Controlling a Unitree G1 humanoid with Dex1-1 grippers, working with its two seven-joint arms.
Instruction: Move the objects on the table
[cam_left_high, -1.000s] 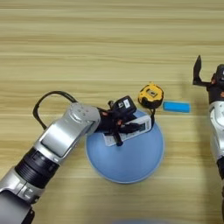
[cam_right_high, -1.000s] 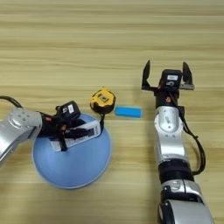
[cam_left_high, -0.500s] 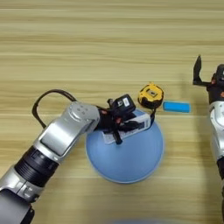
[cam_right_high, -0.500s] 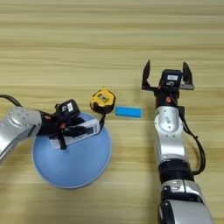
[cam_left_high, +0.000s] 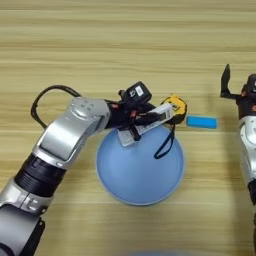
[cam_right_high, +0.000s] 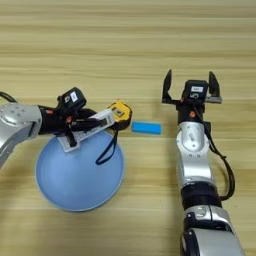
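Note:
My left gripper (cam_left_high: 136, 123) is shut on the white remote control (cam_left_high: 151, 119), holding it tilted above the far rim of the round blue plate (cam_left_high: 135, 175). The remote's right end reaches the yellow-black tape measure (cam_left_high: 176, 104), which sits on the table just past the plate's rim. Its black strap (cam_left_high: 164, 145) loops down over the plate. A small flat blue bar (cam_left_high: 202, 121) lies on the table to the right of the tape measure. My right gripper (cam_right_high: 191, 86) stands open further right, fingers pointing away, with nothing in it.
The wooden table (cam_left_high: 125, 45) stretches wide beyond the plate. My left arm's black cable (cam_left_high: 50, 92) loops over the table at the left. My right forearm (cam_right_high: 192, 160) runs down the right side.
My left gripper has carried the remote from over the plate's middle to its far rim, up against the tape measure. The strap now shows over the plate. The right arm stays still.

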